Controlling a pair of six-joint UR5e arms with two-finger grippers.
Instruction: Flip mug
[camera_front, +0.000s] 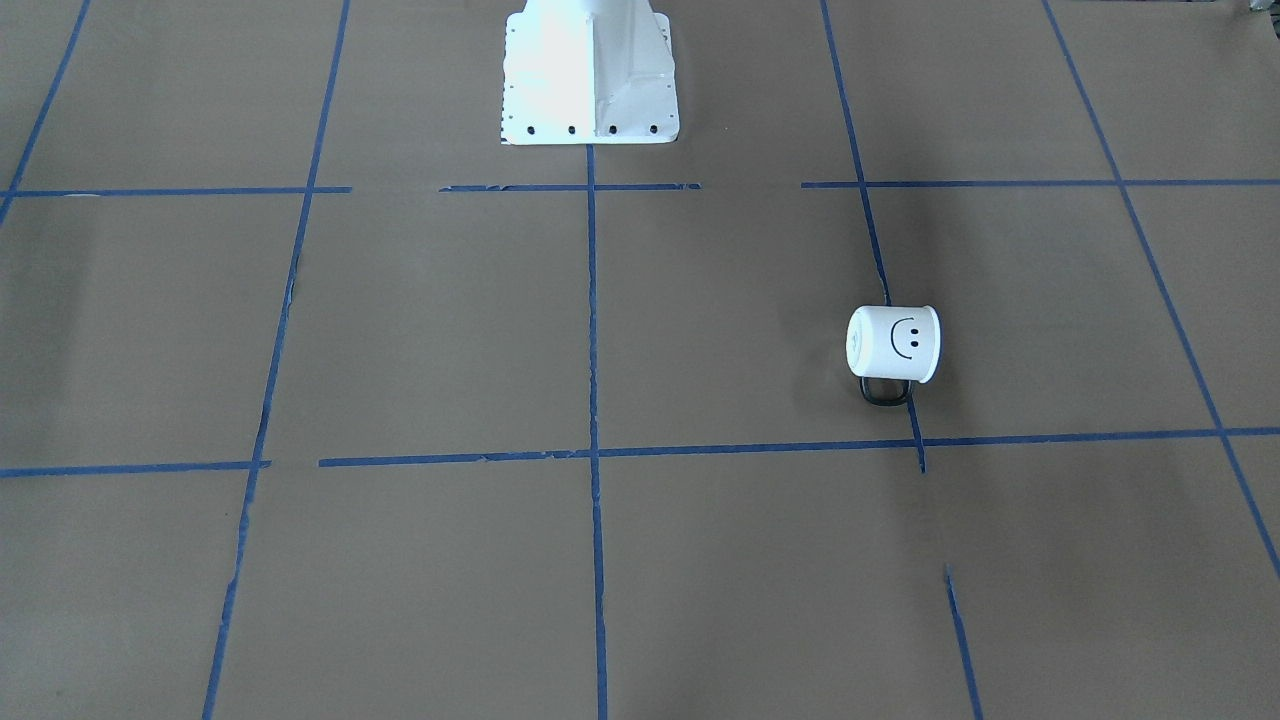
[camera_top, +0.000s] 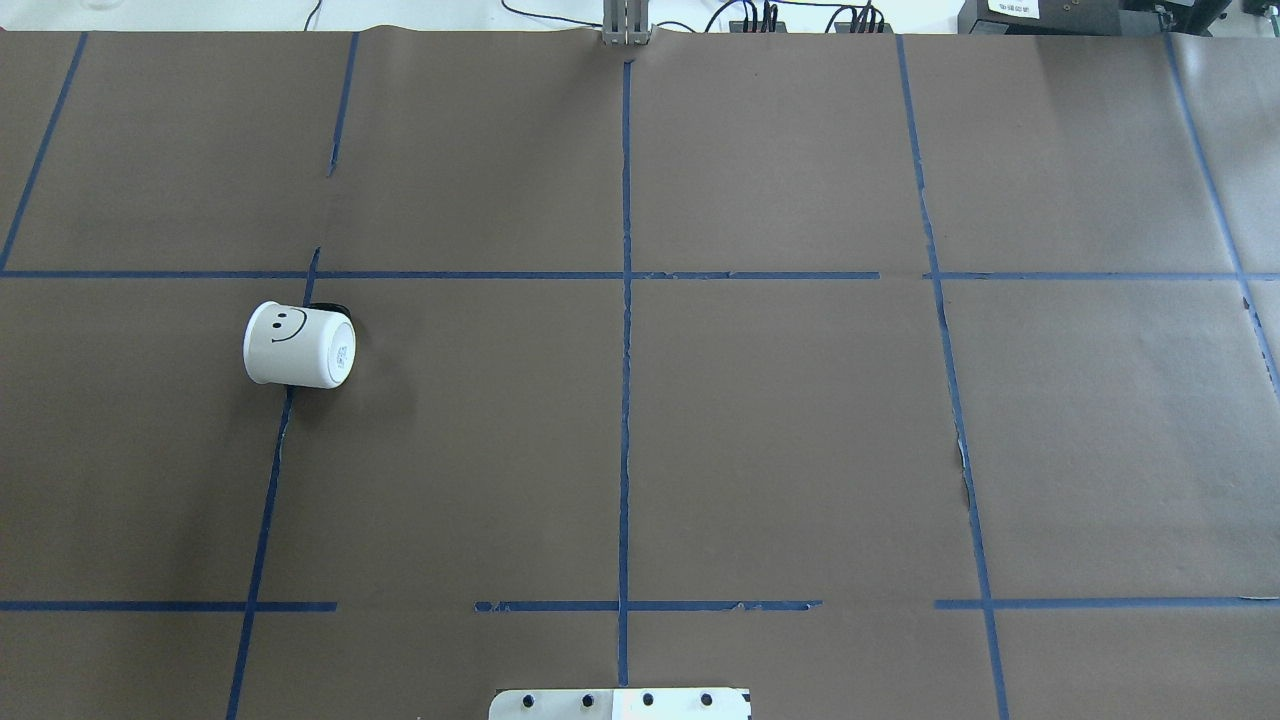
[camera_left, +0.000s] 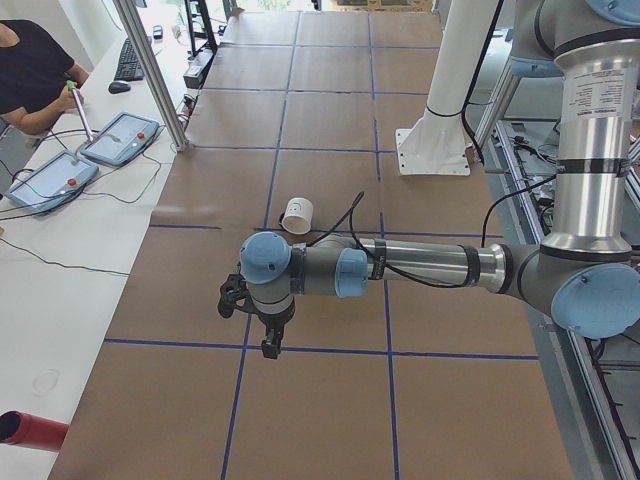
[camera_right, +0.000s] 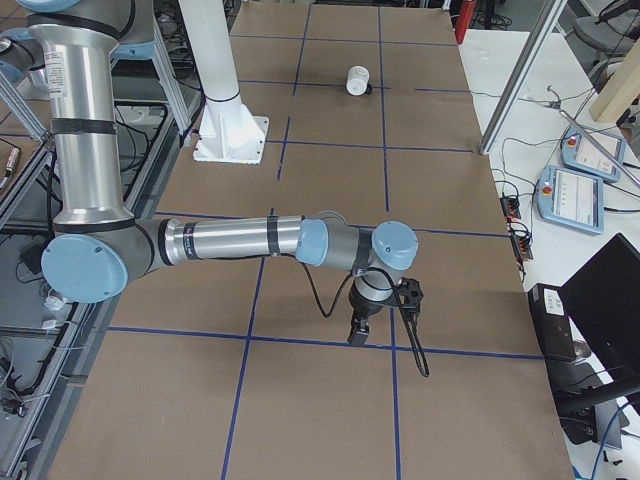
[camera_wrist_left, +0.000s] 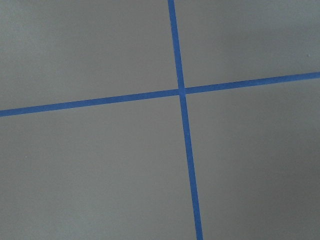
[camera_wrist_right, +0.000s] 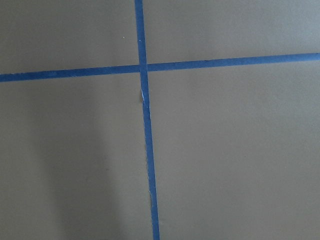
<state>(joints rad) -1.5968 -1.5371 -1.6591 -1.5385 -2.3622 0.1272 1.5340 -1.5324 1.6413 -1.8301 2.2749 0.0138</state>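
The small white cylindrical smiley-faced mug lies sideways, awaiting its flip; left gripper and right gripper hang well apart from it, seemingly parked; both stand wide open.

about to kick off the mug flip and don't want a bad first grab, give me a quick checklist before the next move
1. Mug found, on the robot's left half of the table: ok.
2. Mug pose readable: on its side, handle toward the operators' side: ok.
3. Mug apart from both arms: ok.
4. Left claw open: ok.
5. Right claw open: ok.
6. Mug in a wrist view: not ok, both show only tape lines.
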